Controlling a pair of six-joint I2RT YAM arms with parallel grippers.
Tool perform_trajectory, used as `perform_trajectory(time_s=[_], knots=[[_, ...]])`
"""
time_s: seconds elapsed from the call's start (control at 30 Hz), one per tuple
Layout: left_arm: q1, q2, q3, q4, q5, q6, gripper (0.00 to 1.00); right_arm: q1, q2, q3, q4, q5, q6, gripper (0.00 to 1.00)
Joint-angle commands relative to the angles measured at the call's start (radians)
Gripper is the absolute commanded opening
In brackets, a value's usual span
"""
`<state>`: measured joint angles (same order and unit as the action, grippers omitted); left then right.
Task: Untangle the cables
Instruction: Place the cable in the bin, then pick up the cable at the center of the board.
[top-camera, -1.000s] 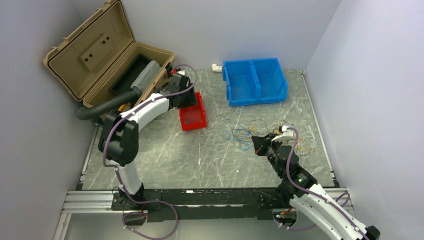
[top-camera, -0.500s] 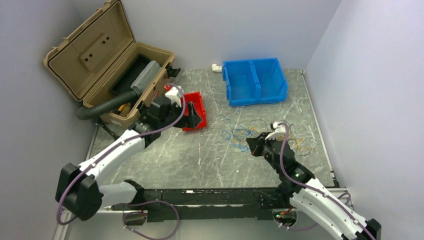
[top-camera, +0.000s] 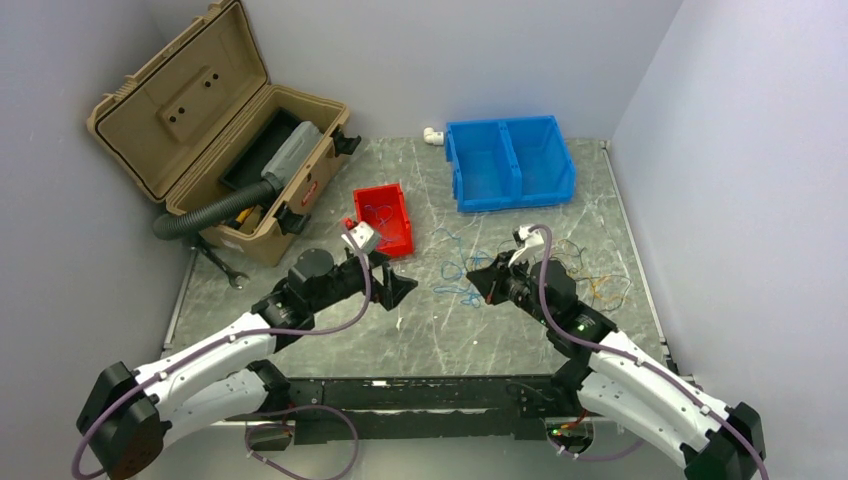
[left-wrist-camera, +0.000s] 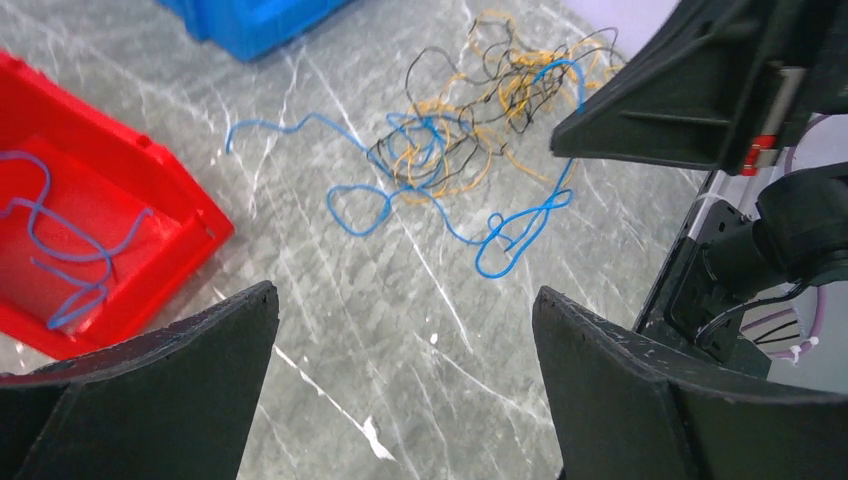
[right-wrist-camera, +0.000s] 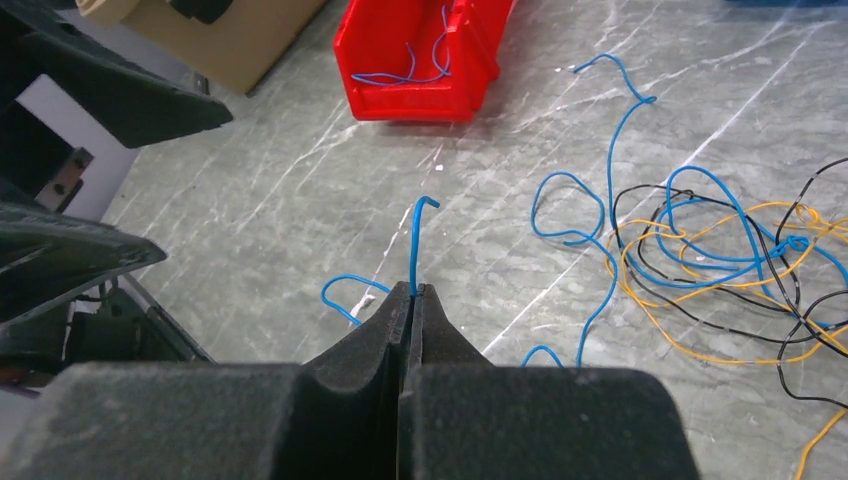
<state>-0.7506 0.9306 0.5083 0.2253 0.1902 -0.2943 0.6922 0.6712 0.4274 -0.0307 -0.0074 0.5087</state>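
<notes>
Right tool (right-wrist-camera: 412, 290): the jaws are pressed together on one blue strand (right-wrist-camera: 417, 235), and its hooked free end stands up just past the tips.
Left tool (left-wrist-camera: 402, 300): it is spread wide and holds nothing, hovering over the desk (left-wrist-camera: 420, 380) between the red bin (left-wrist-camera: 190, 215) and the knot.
Cables (left-wrist-camera: 470, 130): a loose knot of blue, yellow-orange and black wires lies on the desk beside the right tool. Blue loops trail out toward the left tool, and one blue piece lies in the red bin.
Step, as we judge it: drawing the pinched strand clear. We cannot tell whether it runs into the knot.
Doing it well: we would pull slowly and low, away from the knot. If other wires drag along, we would pin them with the left tool.
Materials: the wires are thin, limp and smooth-coated, and they hold their curls. The bin is glossy hard plastic, the desk is smooth grey marbling, and the fingers are matte black.
</notes>
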Motion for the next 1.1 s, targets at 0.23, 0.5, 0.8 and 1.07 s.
perform_trajectory(time_s=[0.23,0.5,0.8,1.07], knots=[[-0.012,-0.072,-0.165,0.314,0.057,0.156,0.99,0.006,0.067,0.138,0.041,0.007,-0.010,0.00],[-0.013,0.042,-0.124,0.401,0.187,0.102,0.99,0.006,0.017,0.181,-0.034,0.001,0.026,0.00],[-0.014,0.037,-0.138,0.446,0.203,0.089,0.99,0.007,0.040,0.226,-0.052,-0.108,0.075,0.00],[-0.013,0.069,-0.159,0.537,0.239,0.080,0.99,0.046,0.191,0.356,0.070,-0.253,0.102,0.00]])
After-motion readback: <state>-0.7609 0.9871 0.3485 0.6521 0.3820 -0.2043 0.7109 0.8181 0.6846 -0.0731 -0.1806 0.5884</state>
